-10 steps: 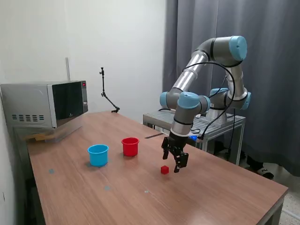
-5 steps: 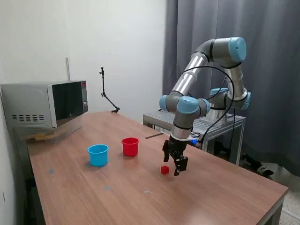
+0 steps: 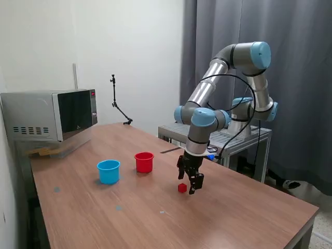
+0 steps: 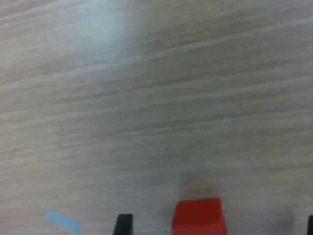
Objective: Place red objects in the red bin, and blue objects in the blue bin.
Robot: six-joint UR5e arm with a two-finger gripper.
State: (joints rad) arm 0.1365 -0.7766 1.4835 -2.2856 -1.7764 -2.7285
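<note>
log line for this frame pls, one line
phase: approach | gripper: open, low over table, straddling red cube, not gripped | red cup, blue cup: upright, contents unseen

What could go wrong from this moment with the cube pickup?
The hand is open, low beside the red cube. In the wrist view the cube sits nearer one fingertip, so closing may nudge it. It must then clear the rim of the red cup.

We see the exterior view evenly lit and sharp, with soft shadows beside the cups — a pale sheen lies on the desk [image 3: 104,207]. The wrist view is blurred throughout — the red cube [image 4: 199,219] looks soft-edged.
</note>
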